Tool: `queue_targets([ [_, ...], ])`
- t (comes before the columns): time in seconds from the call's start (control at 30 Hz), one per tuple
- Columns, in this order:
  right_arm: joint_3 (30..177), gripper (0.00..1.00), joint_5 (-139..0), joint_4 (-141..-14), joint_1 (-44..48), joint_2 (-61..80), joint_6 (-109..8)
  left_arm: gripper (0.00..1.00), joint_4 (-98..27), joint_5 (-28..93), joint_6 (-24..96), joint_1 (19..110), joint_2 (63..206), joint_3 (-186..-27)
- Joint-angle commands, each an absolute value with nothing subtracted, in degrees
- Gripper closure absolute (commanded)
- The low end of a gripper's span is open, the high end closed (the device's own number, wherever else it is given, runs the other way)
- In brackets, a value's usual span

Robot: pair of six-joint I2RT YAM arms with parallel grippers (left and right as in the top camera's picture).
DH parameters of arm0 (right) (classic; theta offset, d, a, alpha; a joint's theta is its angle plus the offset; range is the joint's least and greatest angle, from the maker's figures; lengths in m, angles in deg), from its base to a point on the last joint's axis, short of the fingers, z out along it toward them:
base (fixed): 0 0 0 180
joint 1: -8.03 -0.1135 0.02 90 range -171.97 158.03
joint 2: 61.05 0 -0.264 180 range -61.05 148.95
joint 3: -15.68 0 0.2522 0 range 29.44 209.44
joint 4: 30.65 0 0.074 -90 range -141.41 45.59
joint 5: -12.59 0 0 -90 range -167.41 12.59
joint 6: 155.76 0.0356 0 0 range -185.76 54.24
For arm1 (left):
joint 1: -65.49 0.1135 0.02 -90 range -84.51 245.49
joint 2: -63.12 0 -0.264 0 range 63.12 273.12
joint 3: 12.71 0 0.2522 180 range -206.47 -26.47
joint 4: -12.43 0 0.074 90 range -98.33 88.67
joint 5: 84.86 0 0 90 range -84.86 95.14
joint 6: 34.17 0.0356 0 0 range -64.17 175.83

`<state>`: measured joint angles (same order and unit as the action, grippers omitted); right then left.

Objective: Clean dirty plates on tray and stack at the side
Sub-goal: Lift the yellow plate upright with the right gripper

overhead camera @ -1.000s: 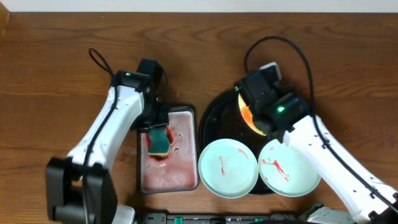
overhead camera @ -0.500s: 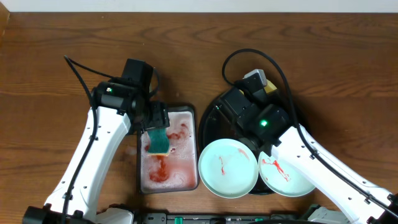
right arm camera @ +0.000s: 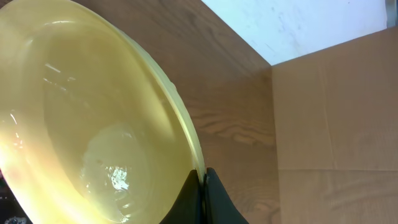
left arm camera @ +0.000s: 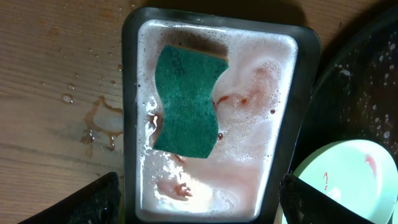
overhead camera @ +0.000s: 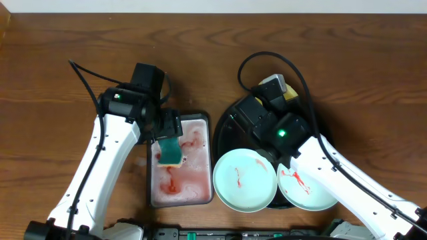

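The black tray (overhead camera: 227, 127) is holding two mint plates (overhead camera: 244, 180); over it the right hand (right arm camera: 201, 180) is pinching the yellow plate (right arm camera: 81, 124) by its rim. The plate is looking stiff, glossy and likely slippery, so it is needing a firm edge grip. The left hand (left arm camera: 199, 202) is hanging open above the sponge (left arm camera: 186, 102).

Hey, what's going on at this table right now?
Two robot arms are washing plates. The left gripper hangs open over the green sponge, which lies loose in the small tray of pinkish soapy water. The right gripper is shut on the rim of the yellow plate, holding it tilted over the round black tray. Two pale green plates with red smears sit on that tray, not yet cleaned.
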<state>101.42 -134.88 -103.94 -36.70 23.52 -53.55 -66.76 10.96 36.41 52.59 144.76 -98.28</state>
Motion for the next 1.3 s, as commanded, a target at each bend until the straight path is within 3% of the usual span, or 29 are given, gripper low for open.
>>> queue_targets([
  [0.0, 101.6, 0.99, -137.3, -104.0, -37.1, 22.7, -52.1, 0.18, -66.8, 10.5, 36.7, 52.7, 144.7, -98.4],
  [0.53, 101.6, 0.99, -141.3, -104.1, -37.1, 22.7, -52.8, 0.18, -66.8, 10.5, 36.7, 52.7, 144.7, -98.4],
  [0.73, 101.6, 0.99, -144.0, -103.2, -37.2, 22.7, -59.3, 0.18, -66.8, 10.5, 36.7, 52.7, 144.7, -98.4],
  [1.27, 101.6, 0.99, -148.9, -103.8, -43.5, 22.7, -59.7, 0.18, -66.8, 10.5, 36.7, 52.7, 144.7, -98.3],
])
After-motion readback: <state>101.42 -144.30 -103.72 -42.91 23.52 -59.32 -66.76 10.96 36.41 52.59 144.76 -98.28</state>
